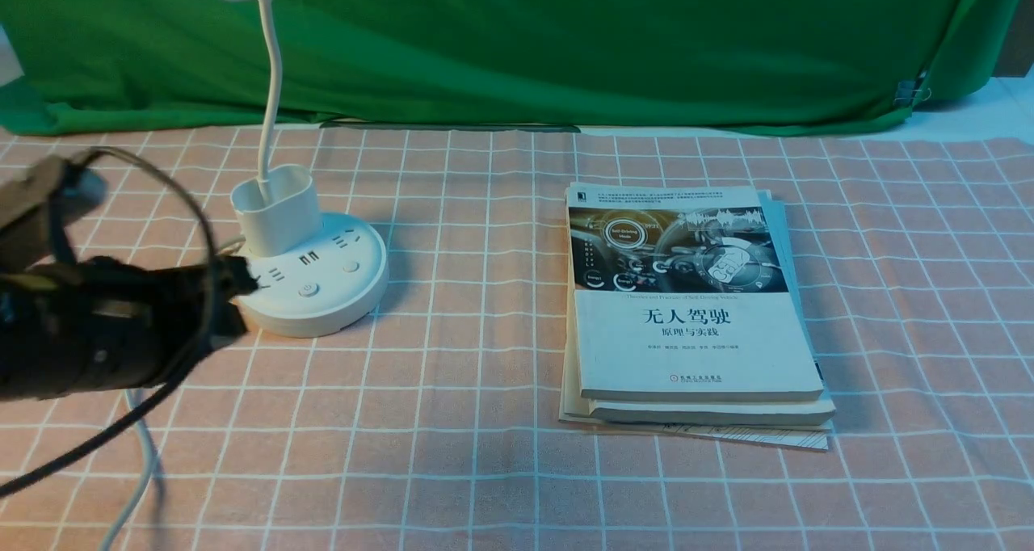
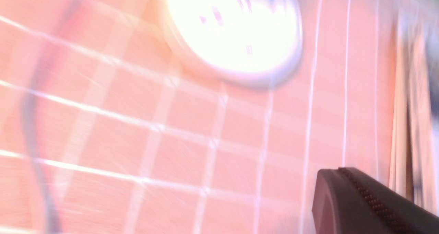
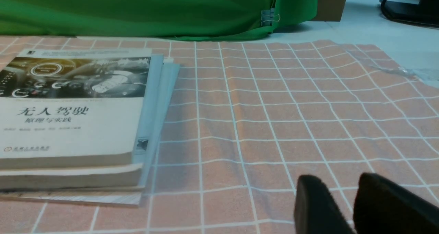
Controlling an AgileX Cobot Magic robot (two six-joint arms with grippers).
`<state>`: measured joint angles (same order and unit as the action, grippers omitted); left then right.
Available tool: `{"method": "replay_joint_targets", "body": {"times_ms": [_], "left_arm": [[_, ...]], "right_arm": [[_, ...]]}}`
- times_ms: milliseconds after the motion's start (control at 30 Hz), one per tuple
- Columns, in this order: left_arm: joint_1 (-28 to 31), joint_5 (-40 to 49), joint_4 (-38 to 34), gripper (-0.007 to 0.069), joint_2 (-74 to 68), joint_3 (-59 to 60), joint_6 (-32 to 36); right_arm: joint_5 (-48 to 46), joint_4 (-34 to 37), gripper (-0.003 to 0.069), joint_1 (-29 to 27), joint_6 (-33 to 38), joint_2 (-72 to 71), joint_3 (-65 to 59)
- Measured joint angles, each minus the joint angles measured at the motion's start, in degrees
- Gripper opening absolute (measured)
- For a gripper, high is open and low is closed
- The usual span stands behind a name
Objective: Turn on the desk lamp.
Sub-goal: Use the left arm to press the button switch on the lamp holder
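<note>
Left gripper nearest the camera, beside the desk lamp

The left jaws are shut on nothing; the front view shows them edge-on, and the left wrist view shows one dark finger, cut off by the frame. The right gripper has its fingertips apart, lower portions out of frame.

The lamp stands on the left part of the checked cloth. Its head is cut off at the top edge. The left gripper covers part of the base's near-left rim; I cannot confirm contact. A dark cable loops across the left arm. The left wrist view is blurred, the base overexposed.

A stack of books lies to the right, before a green curtain.
</note>
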<state>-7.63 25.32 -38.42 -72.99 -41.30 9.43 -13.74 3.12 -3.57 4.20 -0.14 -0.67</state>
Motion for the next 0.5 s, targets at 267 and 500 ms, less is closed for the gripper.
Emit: {"method": "replay_joint_targets", "body": {"times_ms": [267,500], "left_arm": [[-4.6,11.11,14.99,0.0002,-18.9,-21.65,-2.84],[-10.46,10.15,41.76,0.0002,-31.92,-35.19,-19.08]], "right_arm": [[0.0,0.0,0.0241,0.0,0.0,0.0,0.0],[0.0,0.0,0.0241,0.0,0.0,0.0,0.0]]}}
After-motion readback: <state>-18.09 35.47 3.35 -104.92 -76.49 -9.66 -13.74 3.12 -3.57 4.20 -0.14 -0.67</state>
